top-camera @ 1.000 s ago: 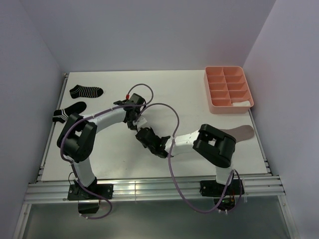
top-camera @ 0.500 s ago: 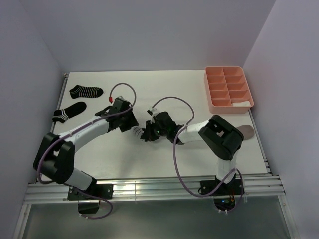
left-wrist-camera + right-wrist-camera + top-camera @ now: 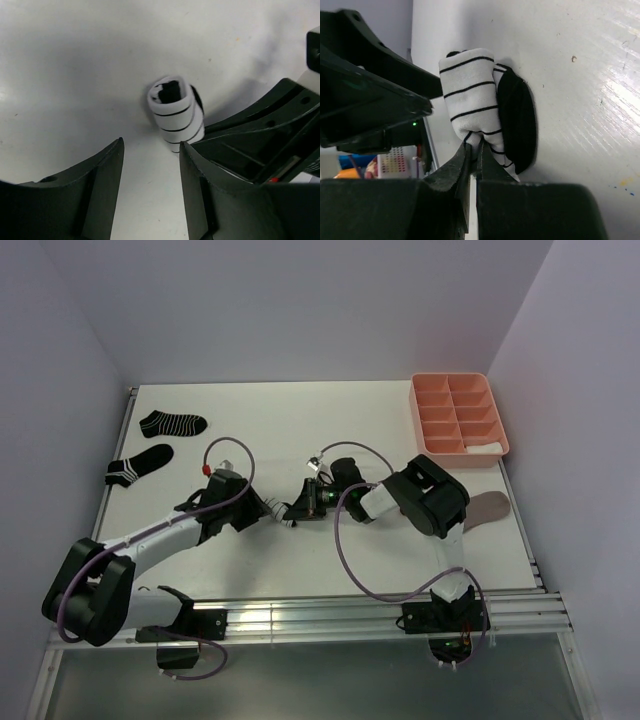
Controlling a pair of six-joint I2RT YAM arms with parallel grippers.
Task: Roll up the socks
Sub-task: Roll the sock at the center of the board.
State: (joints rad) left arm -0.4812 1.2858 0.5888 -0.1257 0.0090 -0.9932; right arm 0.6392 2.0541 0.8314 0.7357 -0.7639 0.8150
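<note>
Your right end effector pinches the rolled white, black-striped knit sock; bring the open left end effector, at its 9 o'clock, squarely onto the roll.

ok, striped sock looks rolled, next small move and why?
Probably move the left hand onto the striped sock, to close on it. It sits as a tight roll, the right hand is shut on a fold of it, and the left hand is open with the roll ahead of its fingers, not between them.
</note>
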